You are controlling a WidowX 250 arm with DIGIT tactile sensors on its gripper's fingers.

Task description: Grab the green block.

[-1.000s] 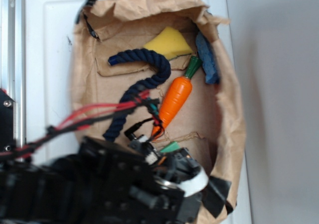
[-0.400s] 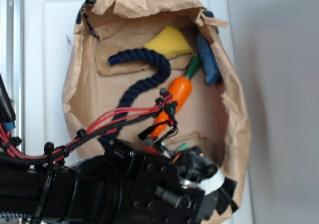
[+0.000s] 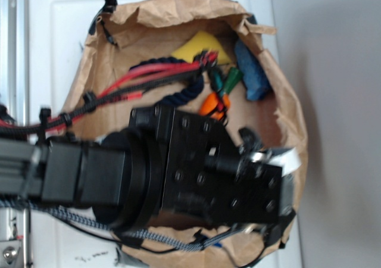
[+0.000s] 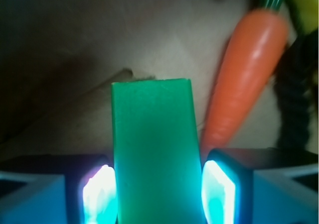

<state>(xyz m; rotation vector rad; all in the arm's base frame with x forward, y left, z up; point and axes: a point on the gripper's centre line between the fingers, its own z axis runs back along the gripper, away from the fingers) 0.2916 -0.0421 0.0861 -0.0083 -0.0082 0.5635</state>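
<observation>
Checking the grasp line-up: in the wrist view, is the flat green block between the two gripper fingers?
Yes, the flat green block stands between both fingers, orange carrot beside it.

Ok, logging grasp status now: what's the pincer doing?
Pincer: shut on the green block, one pad against each side.

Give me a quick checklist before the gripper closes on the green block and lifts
1. Green block between the two fingers: ok.
2. Block centred in the gripper: ok, about equal on both sides.
3. Pads pressing the block: cannot tell; they sit right at its edges.
4. Carrot outside the fingers: ok, though it lies close beside the block.
5. Rope away from the fingers: ok.
6. Block visible in the exterior view: not ok, the arm hides it.
</observation>
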